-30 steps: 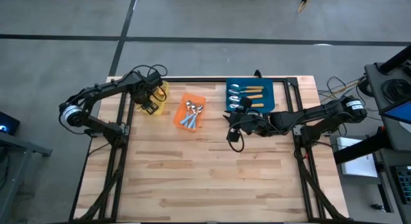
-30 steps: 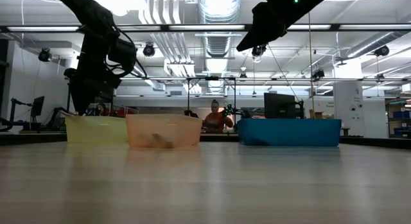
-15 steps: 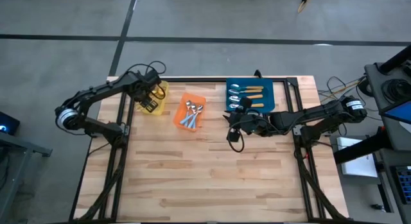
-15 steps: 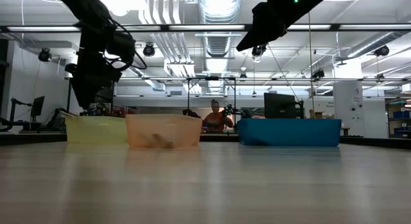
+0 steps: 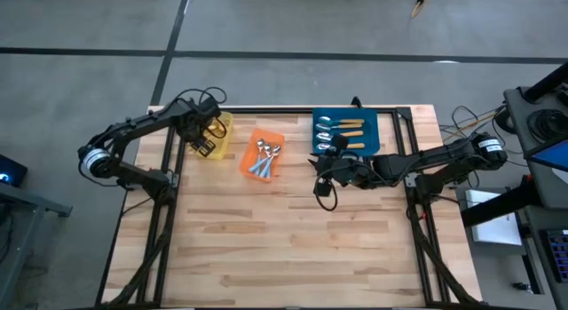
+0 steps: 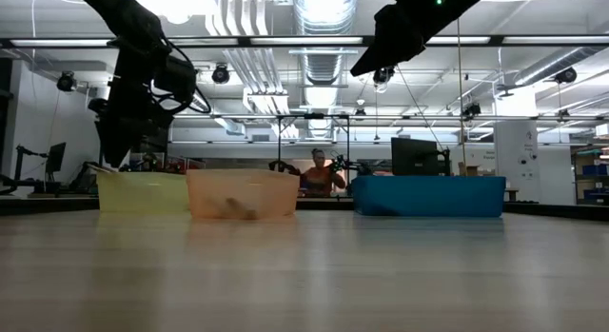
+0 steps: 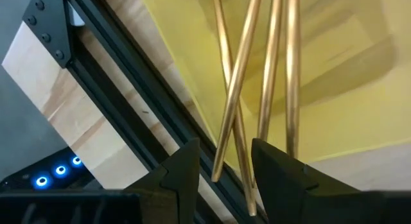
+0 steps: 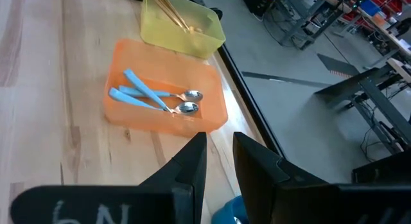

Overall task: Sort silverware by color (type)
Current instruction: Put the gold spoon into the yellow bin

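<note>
The silverware lies sorted in three bins along the far edge. Thin gold spoons [image 7: 239, 70] lean crossed inside the yellow bin [image 5: 220, 131]. Blue-handled spoons [image 8: 151, 95] lie in the orange bin [image 5: 263, 155]. Orange-handled spoons [image 5: 348, 128] lie in the blue bin [image 5: 346, 134]. My left gripper [image 7: 225, 167] hangs open over the yellow bin's near side, pointing steeply down, and the gold handles show in the gap below its fingers. My right gripper [image 8: 219, 153] hovers high in front of the blue bin's near left corner. It is slightly open with nothing between its fingers.
The three bins stand side by side in the low view, yellow [image 6: 141, 191], orange [image 6: 242, 193] and blue [image 6: 428, 195]. A black frame rail [image 7: 128, 115] runs beside the yellow bin. Bare wood [image 5: 284, 248] fills the table's near half. A person [image 6: 319, 172] sits far behind the table.
</note>
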